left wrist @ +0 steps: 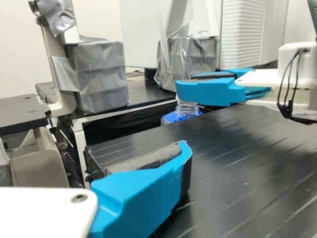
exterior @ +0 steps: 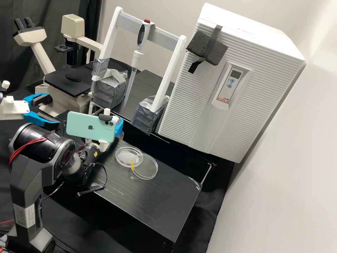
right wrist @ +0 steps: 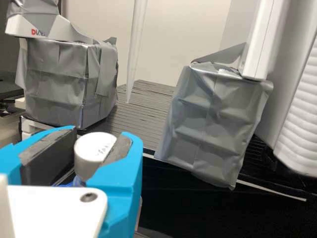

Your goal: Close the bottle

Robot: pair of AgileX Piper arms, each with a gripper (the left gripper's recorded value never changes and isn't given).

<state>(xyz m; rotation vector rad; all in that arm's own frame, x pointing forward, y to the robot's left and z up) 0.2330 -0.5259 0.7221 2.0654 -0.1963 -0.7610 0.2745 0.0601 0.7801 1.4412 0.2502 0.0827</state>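
Bench (left wrist: 237, 148), half-hidden bottle (left wrist: 186, 108), cap (right wrist: 94, 148) in tool (right wrist: 85, 151)

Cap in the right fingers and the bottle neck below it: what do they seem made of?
Cap: probably opaque white plastic, matte; an even white surface with no shine. Bottle: clear plastic or possibly glass; the threaded neck is see-through, the body blue, whether from tint or contents I cannot tell.

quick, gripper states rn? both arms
Left gripper: jaws open, holding nothing.
Right gripper: jaws shut on the white cap.
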